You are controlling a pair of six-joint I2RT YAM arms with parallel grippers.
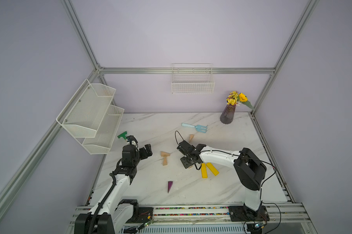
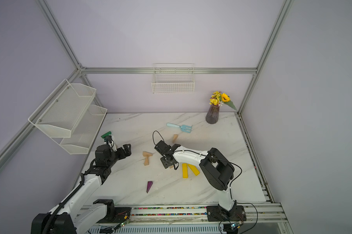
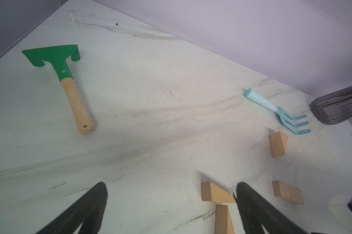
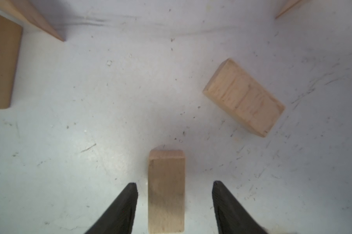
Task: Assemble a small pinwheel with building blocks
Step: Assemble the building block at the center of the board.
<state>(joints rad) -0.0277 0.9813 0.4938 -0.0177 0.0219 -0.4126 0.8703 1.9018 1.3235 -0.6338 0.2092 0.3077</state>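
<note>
The building blocks lie loose on the marble table (image 1: 150, 125); no pinwheel figure shows. Two tan wedges (image 1: 165, 154) (image 1: 164, 161) touch in a T shape, and a third tan wedge (image 1: 191, 137) lies further back. The purple wedge (image 1: 170, 186) is near the front. Two yellow bars (image 1: 204, 170) (image 1: 212, 168) lie under the right arm. My right gripper (image 4: 174, 183) points down, open, straddling a tan rectangular block (image 4: 166, 166) with gaps on both sides. A second tan block (image 4: 244, 97) lies nearby. My left gripper (image 3: 171, 183) hovers open and empty beside the wedge pair (image 3: 215, 193).
A green-headed hoe (image 3: 57, 60) lies at the back left behind the left arm. A light-blue rake (image 1: 195, 127) lies at the back centre, and a purple vase of flowers (image 1: 228, 114) stands at the back right. A white mesh shelf (image 1: 90, 115) overhangs the left edge.
</note>
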